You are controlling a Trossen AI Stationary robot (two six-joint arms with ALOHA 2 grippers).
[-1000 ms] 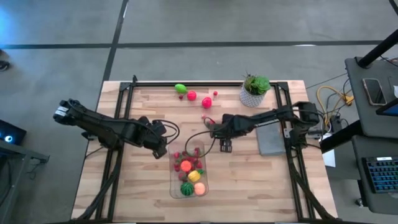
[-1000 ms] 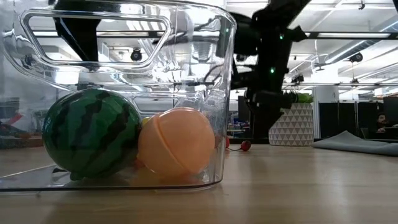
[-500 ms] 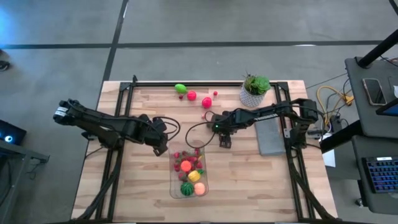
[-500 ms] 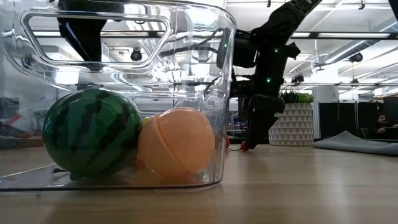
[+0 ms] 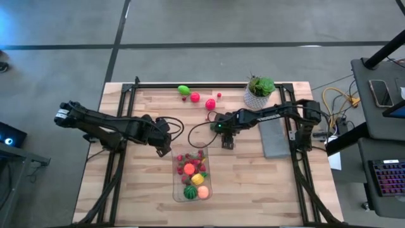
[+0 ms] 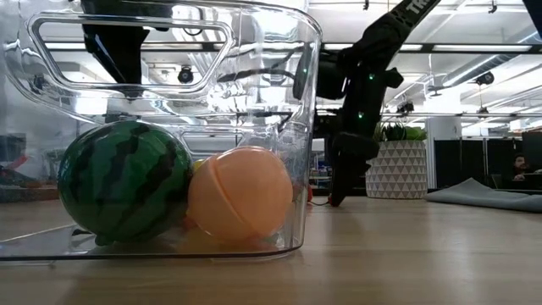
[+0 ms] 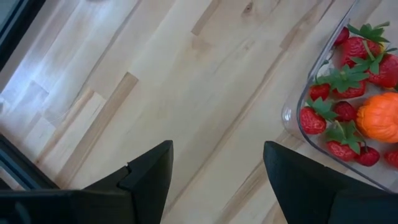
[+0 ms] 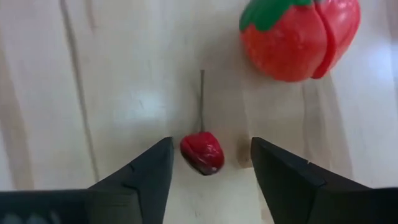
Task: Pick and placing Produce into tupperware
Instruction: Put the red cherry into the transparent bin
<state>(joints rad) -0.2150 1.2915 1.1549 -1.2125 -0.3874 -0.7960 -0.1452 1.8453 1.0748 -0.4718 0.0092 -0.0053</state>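
The clear tupperware [image 5: 211, 172] stands near the table's front middle. It holds strawberries, an orange piece, a watermelon [image 6: 123, 182] and a peach [image 6: 241, 195]. My right gripper [image 5: 226, 142] is down at the table, just beyond the tupperware's far right corner. It is open, with its fingers on either side of a small red cherry [image 8: 202, 152] that lies on the wood. A red tomato-like piece [image 8: 298, 34] lies just past the cherry. More Produce [image 5: 195, 97] lies near the far edge. My left gripper [image 5: 163, 149] hangs open over bare wood beside the tupperware's far left corner [image 7: 292, 115].
A potted plant [image 5: 259, 92] stands at the far right, with a grey cloth [image 5: 273, 140] on the table in front of it. Black frame rails run along the table's left and right sides. Cables loop between the right arm and the tupperware.
My right gripper has come down to the table and shifted a little toward the far left. It now stands over the small red cherry that showed beside it in the low view a second ago.
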